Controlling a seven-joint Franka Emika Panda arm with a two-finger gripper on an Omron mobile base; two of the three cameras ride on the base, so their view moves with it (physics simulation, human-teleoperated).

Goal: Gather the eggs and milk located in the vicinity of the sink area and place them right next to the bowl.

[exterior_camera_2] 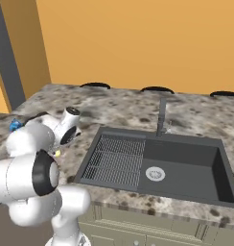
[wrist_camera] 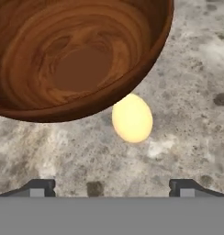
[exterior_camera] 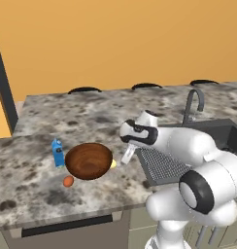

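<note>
wide apart stand the two fingers of the pincer (wrist_camera: pixel 112 186), and nothing is between them; it is released. it hangs over the counter (exterior_camera: pixel 38 180) just beside the bowl (exterior_camera: pixel 89 160), on the side of the bowl that faces the sink (exterior_camera: pixel 217 133). in the hand view the pale yellow egg (wrist_camera: pixel 132 118) lies free on the stone right at the bowl's wall, beyond the finger tips and not touched by them. i cannot tell if the egg touches the wall or only sits very near to it.

around the bowl, the other task things are also gathered. the orange-brown egg (exterior_camera: pixel 68 181) lies on the counter just beside the bowl, on the side near the counter's front edge. the milk (exterior_camera: pixel 58 152) stands upright just beside the bowl, on the side far from the sink. the pale yellow egg shows in the left base view as a small spot at the bowl's sink side.

the sink itself, seen from the right base view, holds only its drain and its ribbed rack, and the tap (exterior_camera_2: pixel 161 116) stands behind it. no egg or carton is near it.

so, in my judgement, the task is almost complete or complete: both eggs and the milk are next to the bowl. what is left seems only to draw the arm away without pushing the yellow egg.
</note>
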